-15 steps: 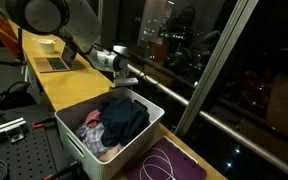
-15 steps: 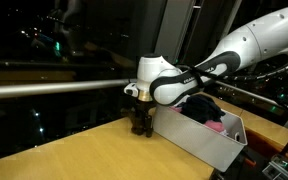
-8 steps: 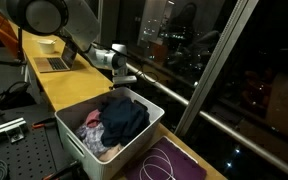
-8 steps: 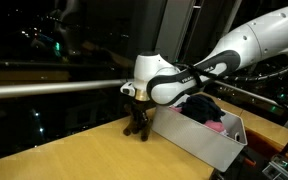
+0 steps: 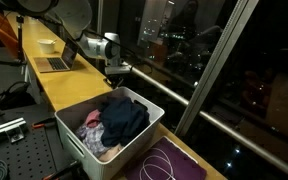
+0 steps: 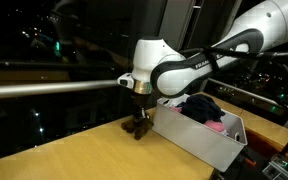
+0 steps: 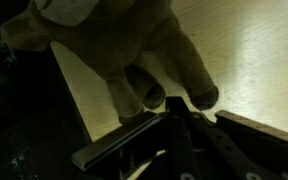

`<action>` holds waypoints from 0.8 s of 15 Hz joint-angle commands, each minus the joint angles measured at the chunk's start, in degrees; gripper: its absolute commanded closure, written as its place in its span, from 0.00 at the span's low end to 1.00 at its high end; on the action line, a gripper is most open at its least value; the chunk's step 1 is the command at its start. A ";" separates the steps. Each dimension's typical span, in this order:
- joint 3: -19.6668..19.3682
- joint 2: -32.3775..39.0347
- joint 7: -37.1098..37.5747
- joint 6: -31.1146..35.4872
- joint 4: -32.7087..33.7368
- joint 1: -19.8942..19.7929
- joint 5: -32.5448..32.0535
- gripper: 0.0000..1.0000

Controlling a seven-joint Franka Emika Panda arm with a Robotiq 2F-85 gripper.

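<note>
1. At the window-side edge of the wooden worktop (image 6: pixel 64 150), we see the gripper (image 6: pixel 139 110) pointing straight down over a small brown plush toy (image 6: pixel 137 126).
2. Hand state: the fingers are drawn together and not holding the toy. Its underside appears to touch the worktop in an exterior view.
3. In the wrist view the toy (image 7: pixel 104 50) fills the upper half as a tan, soft shape with three rounded feet. The light wood shows behind it, and the dark gripper body lies along the bottom edge.
4. The toy sits just beside the end wall of a white bin (image 6: pixel 199 140), apart from it, between the bin and the metal railing (image 6: pixel 44 90) along the window.
5. The bin holds a heap of clothes (image 5: pixel 119 120), dark blue on top with a pink piece (image 6: pixel 216 125) lower down.
6. Well apart from the bin, toward the worktop's other end, a laptop (image 5: pixel 52 64) lies open.
7. A purple mat (image 5: pixel 169 160) with a thin white loop on it lies on the bin's other side.
</note>
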 commanded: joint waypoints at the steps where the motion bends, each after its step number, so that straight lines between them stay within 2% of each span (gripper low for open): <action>1: 1.17 -9.70 2.83 1.26 -10.82 -1.57 0.75 1.00; 2: 1.15 -11.41 3.36 1.74 -12.83 -1.82 0.51 1.00; 3: 1.06 -12.80 3.83 1.91 -14.21 -1.96 0.26 0.90; 4: 1.11 -14.21 4.21 2.11 -15.78 -2.18 0.16 0.72; 7: 1.22 -15.95 4.41 2.40 -17.69 -2.07 -0.52 0.52; 12: 2.05 -13.87 3.62 1.73 -15.19 -0.78 -0.98 0.16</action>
